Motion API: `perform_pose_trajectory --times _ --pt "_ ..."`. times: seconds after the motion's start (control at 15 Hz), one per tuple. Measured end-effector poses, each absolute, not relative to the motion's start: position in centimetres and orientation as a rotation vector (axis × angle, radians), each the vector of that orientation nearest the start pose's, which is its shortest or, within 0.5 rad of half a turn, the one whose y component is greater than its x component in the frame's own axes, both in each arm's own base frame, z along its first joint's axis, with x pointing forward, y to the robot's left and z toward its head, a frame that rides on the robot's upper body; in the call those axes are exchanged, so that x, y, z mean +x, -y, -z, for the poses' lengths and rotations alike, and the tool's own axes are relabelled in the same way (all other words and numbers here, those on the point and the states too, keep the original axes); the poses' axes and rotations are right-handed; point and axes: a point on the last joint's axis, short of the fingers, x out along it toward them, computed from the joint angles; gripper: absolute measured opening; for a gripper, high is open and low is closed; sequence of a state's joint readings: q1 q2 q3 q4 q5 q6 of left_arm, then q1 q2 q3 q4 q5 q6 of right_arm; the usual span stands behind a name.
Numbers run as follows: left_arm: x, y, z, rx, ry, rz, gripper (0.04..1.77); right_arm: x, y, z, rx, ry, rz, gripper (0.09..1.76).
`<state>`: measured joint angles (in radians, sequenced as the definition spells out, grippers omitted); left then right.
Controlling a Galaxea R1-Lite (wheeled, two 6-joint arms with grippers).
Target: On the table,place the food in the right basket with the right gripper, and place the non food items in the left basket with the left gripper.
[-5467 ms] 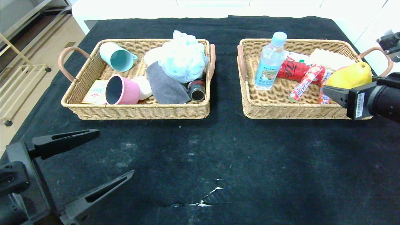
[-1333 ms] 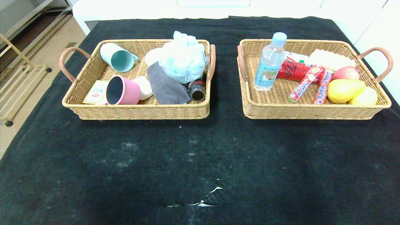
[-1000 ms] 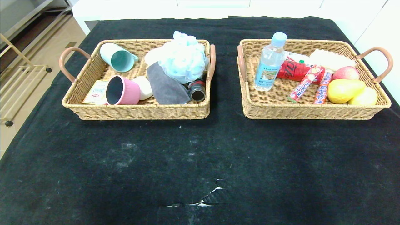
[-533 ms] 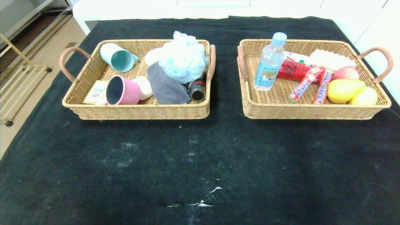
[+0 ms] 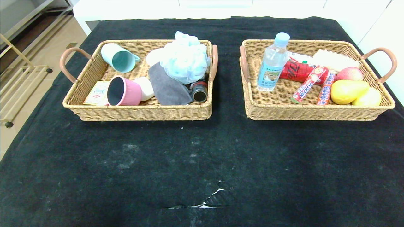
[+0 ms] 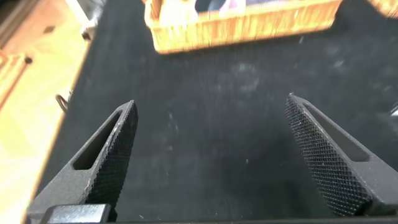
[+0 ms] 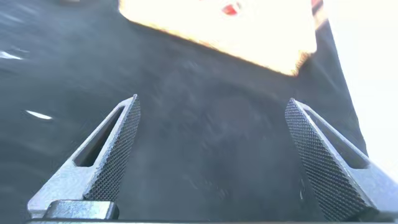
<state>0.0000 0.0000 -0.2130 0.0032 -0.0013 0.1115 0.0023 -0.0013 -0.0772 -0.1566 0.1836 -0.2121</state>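
The left basket (image 5: 94, 71) holds the pink pot (image 5: 123, 91), the white soap bar (image 5: 145, 87) and the pale blue mesh puff (image 5: 185, 60). The right basket (image 5: 277, 104) holds the clear bottle (image 5: 273, 63) standing upright, the orange-red sausage stick (image 5: 325, 89) and the yellow pear (image 5: 347, 91). Neither arm shows in the head view. My left gripper (image 6: 211, 130) is open and empty over the black cloth, with the left basket (image 6: 242, 25) ahead of it. My right gripper (image 7: 214, 127) is open and empty over the cloth, with the right basket (image 7: 224, 31) ahead.
The left basket also holds a teal cup (image 5: 119, 58), a grey cloth (image 5: 165, 84), a paper packet (image 5: 97, 93) and a small dark jar (image 5: 199, 90). The right basket also holds a red can (image 5: 296, 71), a candy stick (image 5: 307, 84), an apple (image 5: 348, 74) and a lemon (image 5: 367, 98). The cloth has a white tear (image 5: 205, 201).
Over the last 1.3 seconds nothing has moved in the head view. Earlier both grippers were in that view, the right one by the pear; both have since left it.
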Motion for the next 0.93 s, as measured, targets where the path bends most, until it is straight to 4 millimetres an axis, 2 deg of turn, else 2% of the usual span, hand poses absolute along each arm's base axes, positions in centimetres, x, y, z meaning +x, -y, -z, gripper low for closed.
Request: perform_pose_trajectory --times 0.13,0.33,0.53,0.93 --pt "-3.4 0.0 -11.1 0.113 0.149 -0.009 1.72 -2.6 -0.3 -9.5 -0.221 0.174 -0.131 1.70" --pt "-2.6 0.0 -8.9 0.109 0.064 -0.008 1.72 -2.3 -0.2 -8.0 -0.132 0.050 -0.071 1.70" --pt "-2.4 0.0 -8.1 0.104 0.025 0.010 1.72 -2.3 -0.1 -7.5 -0.051 0.000 -0.034 1.70" --pt "-2.3 0.0 -7.6 0.014 0.006 0.005 1.72 -2.3 -0.1 -7.5 -0.037 -0.002 -0.033 1.70"
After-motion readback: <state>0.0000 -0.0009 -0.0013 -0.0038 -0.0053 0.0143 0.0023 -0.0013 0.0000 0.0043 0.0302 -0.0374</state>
